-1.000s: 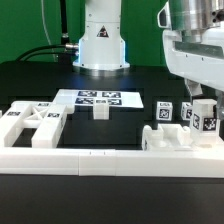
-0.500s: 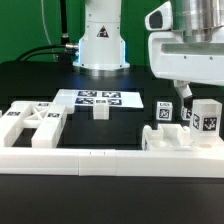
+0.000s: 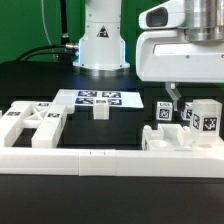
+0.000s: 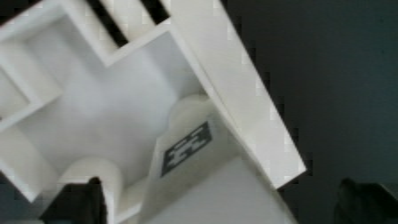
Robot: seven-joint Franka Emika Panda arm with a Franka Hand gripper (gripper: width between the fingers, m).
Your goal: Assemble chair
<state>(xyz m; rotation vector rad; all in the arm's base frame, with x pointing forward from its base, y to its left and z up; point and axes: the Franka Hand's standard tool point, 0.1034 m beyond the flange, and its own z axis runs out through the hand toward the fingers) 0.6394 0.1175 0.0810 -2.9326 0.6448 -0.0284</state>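
Observation:
The chair parts are chunky white pieces with square tags. A framed panel (image 3: 35, 122) lies at the exterior view's left, and a short post (image 3: 100, 110) stands near the middle. At the exterior view's right sits a joined group (image 3: 172, 137) with a tagged block (image 3: 206, 116) standing on it. My gripper (image 3: 184, 98) hangs open just above that group, holding nothing. In the wrist view my gripper (image 4: 214, 206) straddles a white frame piece (image 4: 107, 110) bearing a tag (image 4: 187, 146), with its dark fingertips (image 4: 79, 200) apart on either side.
The marker board (image 3: 100, 98) lies flat behind the short post. A long low white border rail (image 3: 110, 158) runs along the front of the black table. The arm's white base (image 3: 100, 40) stands at the back.
My gripper has opened, let go of the tagged block at the exterior view's right, and turned in place. The block stays standing on the group.

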